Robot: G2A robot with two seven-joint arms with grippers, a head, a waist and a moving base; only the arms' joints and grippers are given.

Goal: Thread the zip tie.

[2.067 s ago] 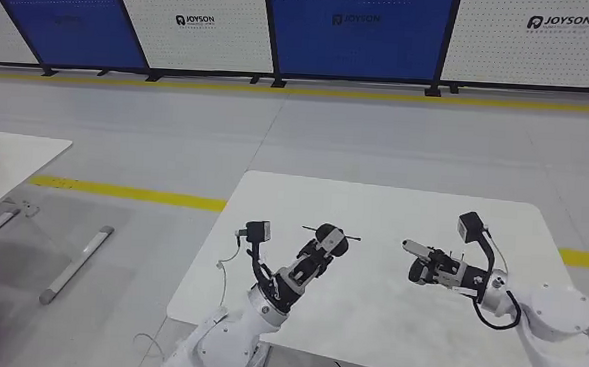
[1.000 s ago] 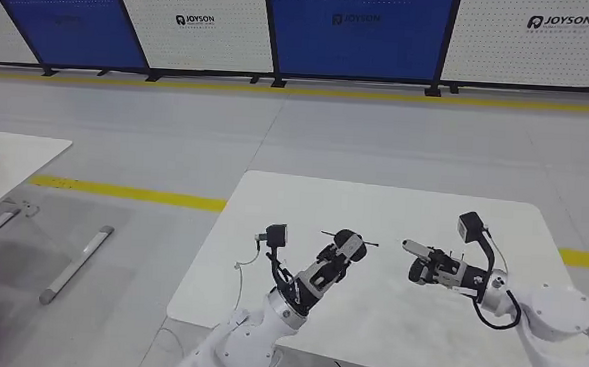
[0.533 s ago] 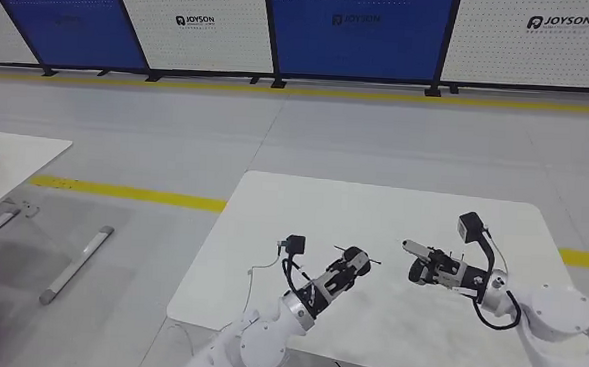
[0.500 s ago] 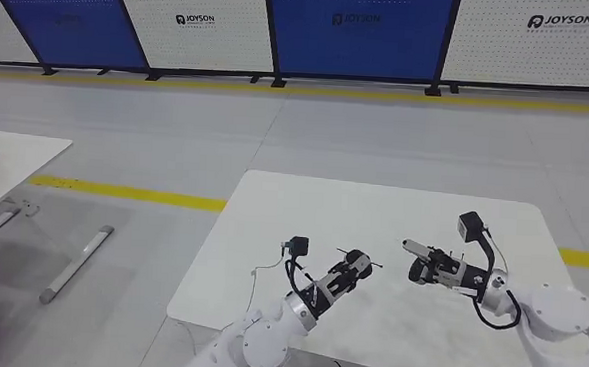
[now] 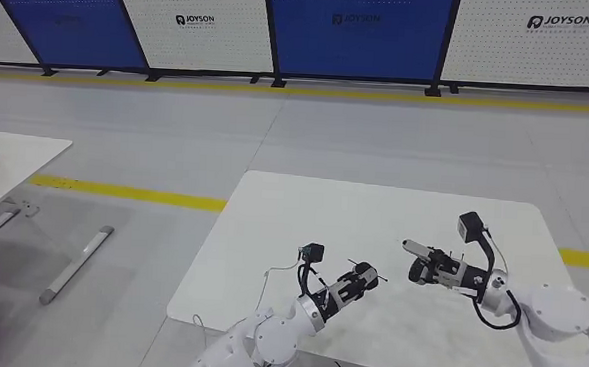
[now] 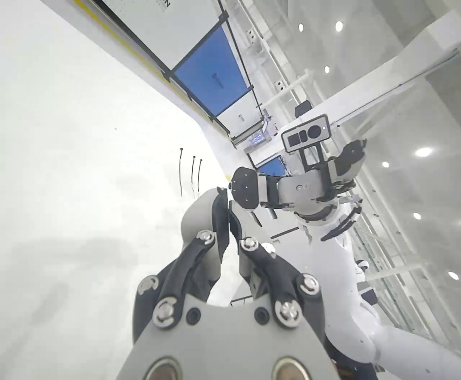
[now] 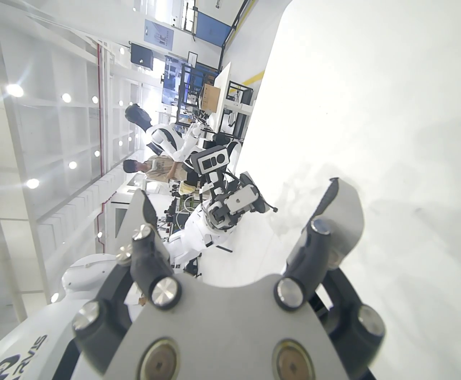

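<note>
left gripper [image 6: 222, 203] pinches the zip tie [image 5: 381, 280] beside the gaping right gripper [image 7: 238, 189]
over the white table [image 5: 374, 203], the left gripper's fingers are pressed together on the zip tie, its thin ends poking out either side. the arm has slid right over the last two seconds and now sits just left of the right gripper, which has not moved, fingers wide apart, nothing between. three spare ties [image 6: 193, 174] lie side by side on the table.
</note>
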